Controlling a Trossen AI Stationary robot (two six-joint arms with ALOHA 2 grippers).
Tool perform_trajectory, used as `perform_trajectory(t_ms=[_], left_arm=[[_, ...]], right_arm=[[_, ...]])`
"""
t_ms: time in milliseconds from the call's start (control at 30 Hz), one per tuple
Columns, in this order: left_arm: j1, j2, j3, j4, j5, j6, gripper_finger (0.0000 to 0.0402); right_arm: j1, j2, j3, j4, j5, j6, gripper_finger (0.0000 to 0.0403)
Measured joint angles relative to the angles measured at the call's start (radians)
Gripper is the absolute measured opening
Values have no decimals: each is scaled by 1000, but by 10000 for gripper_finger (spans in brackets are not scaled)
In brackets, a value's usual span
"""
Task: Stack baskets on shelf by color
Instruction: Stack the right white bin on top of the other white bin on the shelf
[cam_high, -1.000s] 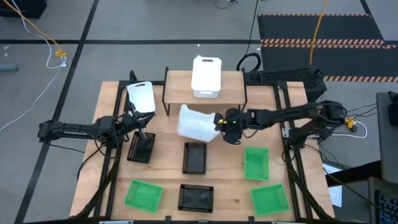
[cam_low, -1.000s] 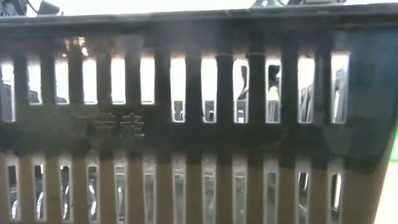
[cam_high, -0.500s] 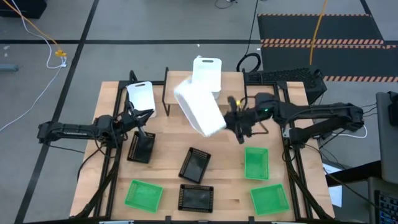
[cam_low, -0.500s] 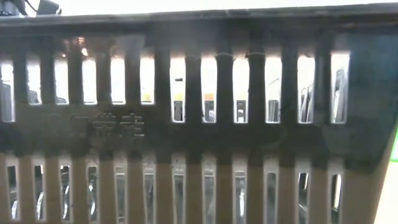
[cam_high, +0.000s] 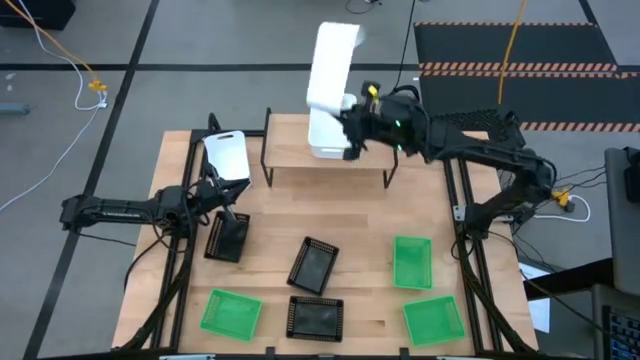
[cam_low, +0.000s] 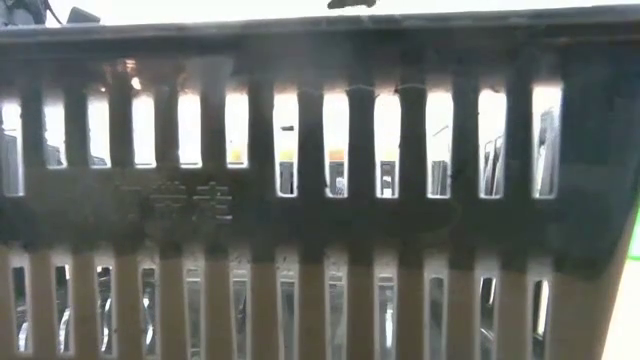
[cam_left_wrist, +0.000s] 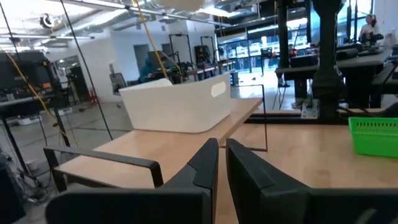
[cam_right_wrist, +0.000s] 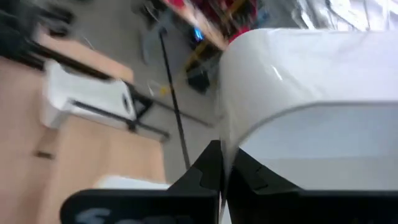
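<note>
My right gripper (cam_high: 351, 110) is raised high over the shelf (cam_high: 372, 150), shut on a white basket (cam_high: 333, 62). A second white basket (cam_high: 328, 138) rests on the shelf board below it. A third (cam_high: 227, 152) stands on the table at the far left. My left gripper (cam_high: 230, 192) hovers shut and empty beside a black basket (cam_high: 228, 238). More black baskets (cam_high: 313, 265) (cam_high: 316, 316) and three green ones (cam_high: 231, 312) (cam_high: 412, 262) (cam_high: 434, 320) lie on the table's near half. My right gripper pinches one wall of the white basket near its rim (cam_right_wrist: 229, 140) between its two fingers, at the basket's end nearest the arm. The fingers come roughly level from the table's right. The basket is lifted clear and tipped on edge, reaching out past the shelf's far side.
A black mesh basket wall (cam_low: 320, 200) stands right against the low camera and fills that view. The shelf's thin black legs (cam_high: 267, 160) stand at its corners. The left wrist view shows the shelf's white basket (cam_left_wrist: 180, 106) and a green basket (cam_left_wrist: 373, 134) farther off.
My right gripper has risen steeply from the table's middle toward the far edge and rolled, carrying the white basket up over the shelf; the basket has turned from lying tilted to standing on edge. The middle black basket has been knocked askew.
</note>
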Motion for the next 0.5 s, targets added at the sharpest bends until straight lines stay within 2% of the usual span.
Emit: perform_trajectory(t_ms=[267,500], left_arm=[[0,0,0,-14,2,-26,35],[0,0,0,-17,1,-43,35]], right_arm=[[-54,151,234,-415,-1,103,0],[-61,198,299,-579,-5,195,0]])
